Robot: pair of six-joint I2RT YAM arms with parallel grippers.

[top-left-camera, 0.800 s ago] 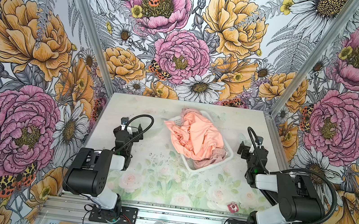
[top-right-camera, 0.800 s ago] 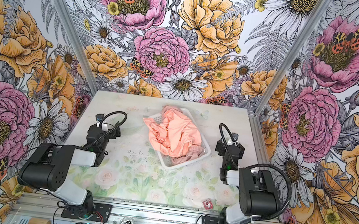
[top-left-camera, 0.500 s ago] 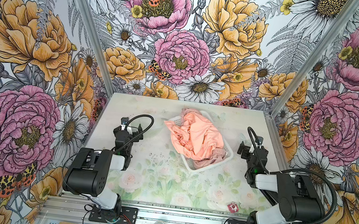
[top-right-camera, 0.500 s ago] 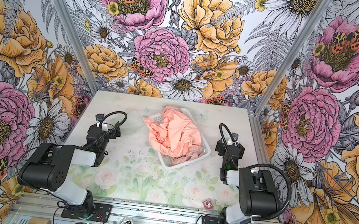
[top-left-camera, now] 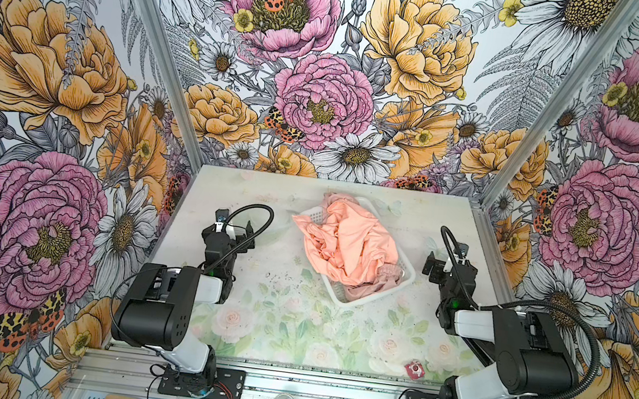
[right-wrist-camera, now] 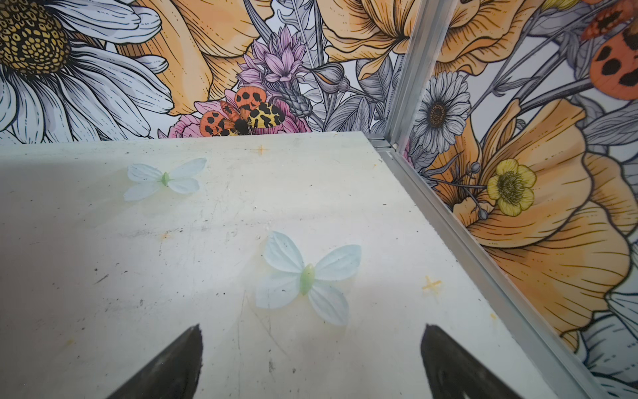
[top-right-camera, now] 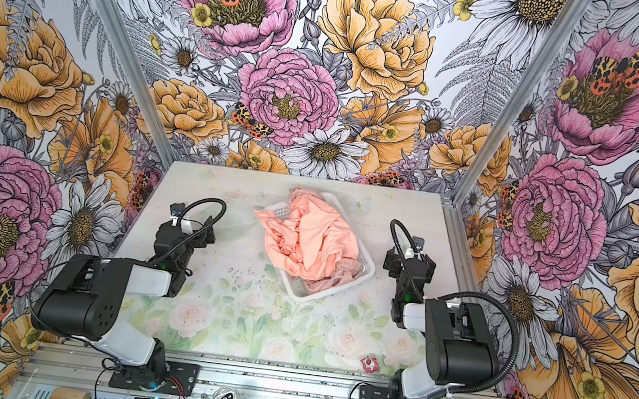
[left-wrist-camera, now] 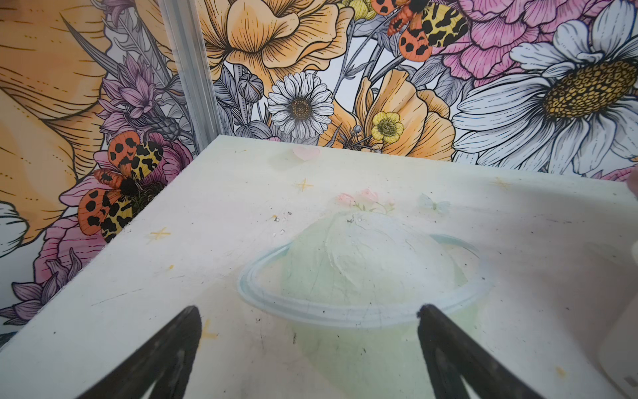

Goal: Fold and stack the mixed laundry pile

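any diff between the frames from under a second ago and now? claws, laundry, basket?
No visible change. The left claw and right claw are open and empty over the table, on either side of the white basket, as before. The peach T-shirt and dusty-pink garment lie heaped in the basket, untouched.

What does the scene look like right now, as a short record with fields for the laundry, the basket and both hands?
Laundry: crumpled peach-orange T-shirt over a dusty-pink gathered garment, both unfolded
Container: white perforated plastic basket, holding both
Left hand: open, empty, left of basket
Right hand: open, empty, right of basket
Progress: nothing taken out yet
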